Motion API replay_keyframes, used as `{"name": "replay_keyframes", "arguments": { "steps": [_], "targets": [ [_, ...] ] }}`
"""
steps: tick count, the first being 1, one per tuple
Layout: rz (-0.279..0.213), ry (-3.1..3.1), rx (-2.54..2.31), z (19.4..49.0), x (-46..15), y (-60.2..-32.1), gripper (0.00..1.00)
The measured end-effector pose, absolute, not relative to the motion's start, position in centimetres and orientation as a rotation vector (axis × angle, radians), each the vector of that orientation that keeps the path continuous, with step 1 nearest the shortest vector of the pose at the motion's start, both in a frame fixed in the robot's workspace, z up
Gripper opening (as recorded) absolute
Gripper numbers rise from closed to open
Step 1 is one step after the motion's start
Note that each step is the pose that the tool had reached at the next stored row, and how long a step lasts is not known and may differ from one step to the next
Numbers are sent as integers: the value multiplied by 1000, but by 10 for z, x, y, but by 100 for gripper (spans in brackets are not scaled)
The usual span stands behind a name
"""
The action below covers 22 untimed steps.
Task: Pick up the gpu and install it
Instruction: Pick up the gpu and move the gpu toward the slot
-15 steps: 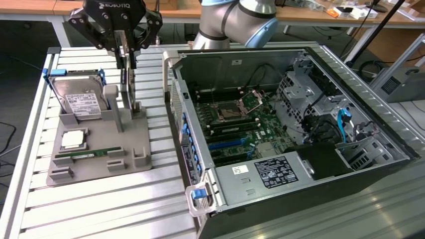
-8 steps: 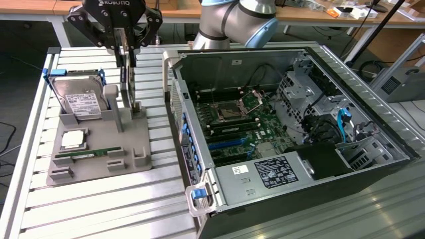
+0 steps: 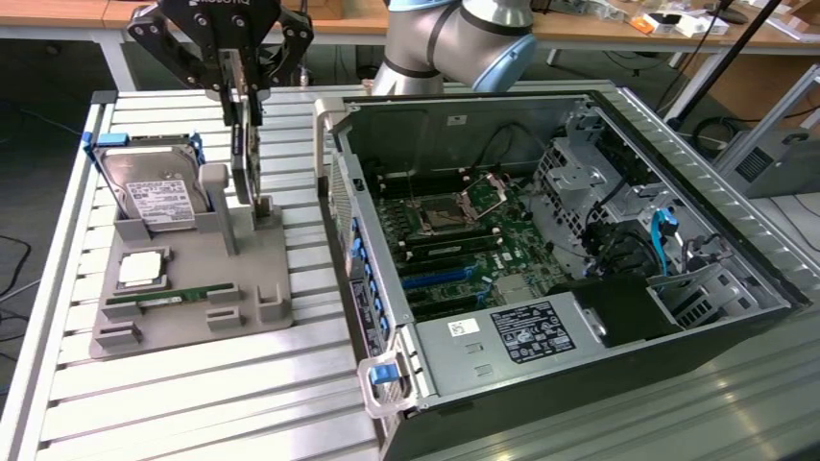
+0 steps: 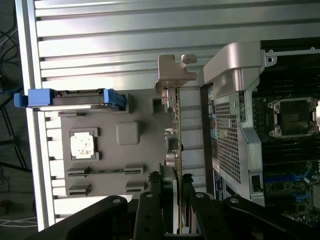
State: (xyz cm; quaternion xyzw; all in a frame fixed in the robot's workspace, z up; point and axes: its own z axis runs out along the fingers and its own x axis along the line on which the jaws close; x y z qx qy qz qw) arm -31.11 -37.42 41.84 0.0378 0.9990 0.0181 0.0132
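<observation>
Two fingers (image 4: 150, 212) clamp the gpu (image 4: 176, 140), seen edge-on, its gripped end hidden between them.

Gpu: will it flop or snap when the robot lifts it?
Probably stiff: the gpu stands straight on edge in the gripper, with no sag. It looks thin, so it is likely light. Its bare board carries small parts, so it may be fragile if bumped against the holder.

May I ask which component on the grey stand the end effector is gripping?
The gpu, the thin upright card; the hard drive, CPU and RAM stick sit ungripped.
</observation>
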Motion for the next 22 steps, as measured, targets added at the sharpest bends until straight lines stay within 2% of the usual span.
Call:
{"name": "replay_keyframes", "arguments": {
  "steps": [22],
  "targets": [
    [56, 3112, 118, 419, -306, -374, 27]
  ]
}}
